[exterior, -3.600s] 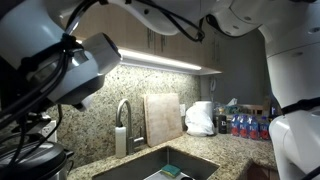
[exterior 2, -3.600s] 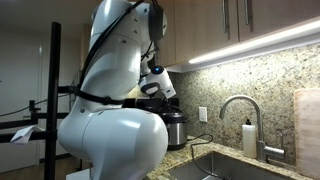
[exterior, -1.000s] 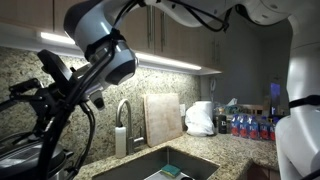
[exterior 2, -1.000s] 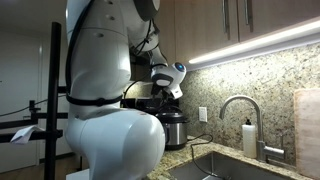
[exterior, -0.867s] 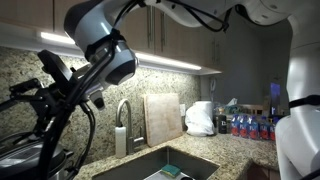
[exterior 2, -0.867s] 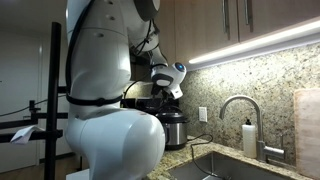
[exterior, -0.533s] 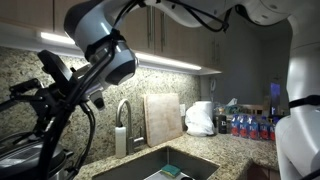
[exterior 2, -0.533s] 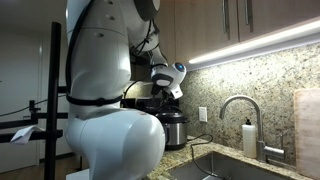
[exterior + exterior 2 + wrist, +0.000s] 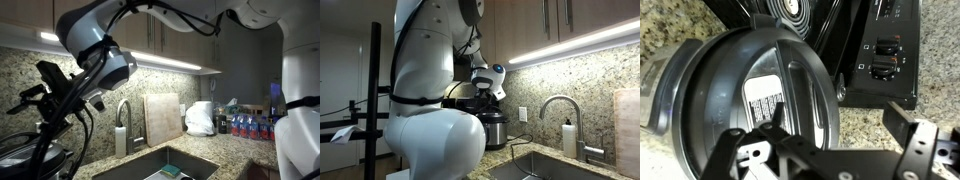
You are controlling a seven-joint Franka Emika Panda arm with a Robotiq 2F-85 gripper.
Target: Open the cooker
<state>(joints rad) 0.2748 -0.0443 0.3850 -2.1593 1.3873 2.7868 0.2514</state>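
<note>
Lower now, the arm (image 9: 95, 50) hangs over the cooker (image 9: 740, 90) on the tabletop (image 9: 935, 50), at 9 o'clock from the sink (image 9: 535, 165). Fingers (image 9: 910, 135) spread wide, holding nothing. Its lid looks smooth, stiff, slippery; grab its raised middle.

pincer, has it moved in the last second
yes, slightly: the pincer sits a bit further left and lower against the faucet, nearer the cooker

The white arm (image 9: 428, 95) reaches forward and bends downward, its wrist (image 9: 98, 58) tilted low. The gripper (image 9: 815, 128) points more sideways than down, black jaws spread fully apart and holding nothing; in the wrist view both fingers (image 9: 904, 122) show at the bottom edge
</note>
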